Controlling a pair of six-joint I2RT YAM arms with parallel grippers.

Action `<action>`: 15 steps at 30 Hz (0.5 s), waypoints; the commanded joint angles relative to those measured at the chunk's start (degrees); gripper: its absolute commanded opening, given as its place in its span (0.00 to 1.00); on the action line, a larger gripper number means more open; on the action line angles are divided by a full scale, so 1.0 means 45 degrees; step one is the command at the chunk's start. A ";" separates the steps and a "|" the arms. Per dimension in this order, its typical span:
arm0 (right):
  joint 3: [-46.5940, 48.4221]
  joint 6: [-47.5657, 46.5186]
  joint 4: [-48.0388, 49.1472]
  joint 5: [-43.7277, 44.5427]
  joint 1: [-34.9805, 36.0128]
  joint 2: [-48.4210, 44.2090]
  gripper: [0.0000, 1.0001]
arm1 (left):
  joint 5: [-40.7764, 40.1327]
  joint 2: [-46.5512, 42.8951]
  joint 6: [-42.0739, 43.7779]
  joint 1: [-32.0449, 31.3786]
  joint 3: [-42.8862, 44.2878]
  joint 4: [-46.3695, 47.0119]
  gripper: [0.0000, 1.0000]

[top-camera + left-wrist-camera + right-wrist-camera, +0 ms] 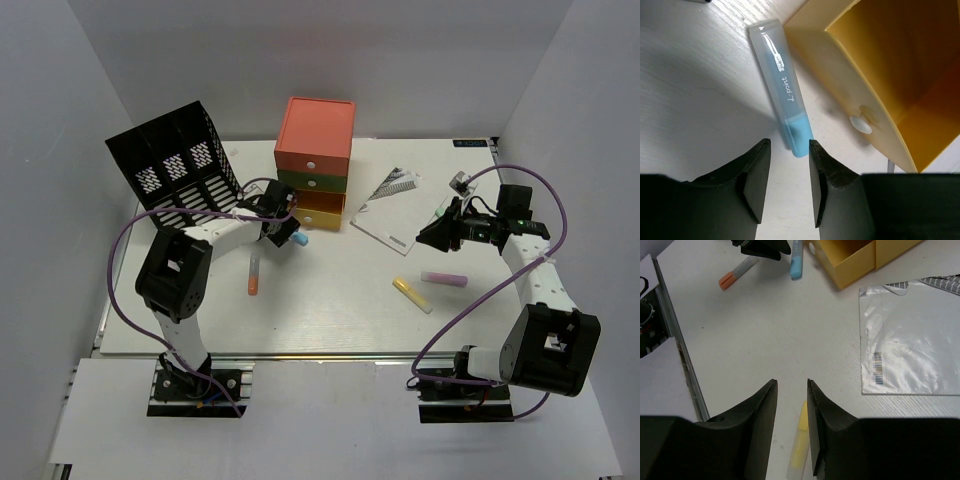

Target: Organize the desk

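Worktop (330, 310): white, fills the middle of the top view, with a metal rail (330, 357) along its 6 o'clock edge. Widest bare stretch: centre toward 6.

My left end effector (789, 144): released, jaws narrowly parted, with the end of the blue marker (782, 95) at their mouth. Open yellow drawer (840, 80) just beside, at 2.

My right end effector (791, 384): released, holding nothing, above the yellow marker (800, 440).

- Drawer unit (314, 135): 12.
- Black file rack (175, 165): 10, at the edge.
- Orange marker (254, 272): 8.
- Pink marker (444, 277): 4.
- Sleeved notebook (910, 340): 2.
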 commanded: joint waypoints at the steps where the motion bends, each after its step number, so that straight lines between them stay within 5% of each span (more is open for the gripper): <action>1: 0.0222 -0.0155 -0.0173 -0.0156 -0.0077 -0.0101 0.36 | -0.0277 0.0129 -0.0245 -0.0094 0.0497 -0.0056 0.47; 15: 0.0241 -0.0175 -0.0193 -0.0253 -0.0194 -0.0238 0.36 | -0.0550 0.1634 -0.0538 -0.0212 0.2178 -0.1266 0.50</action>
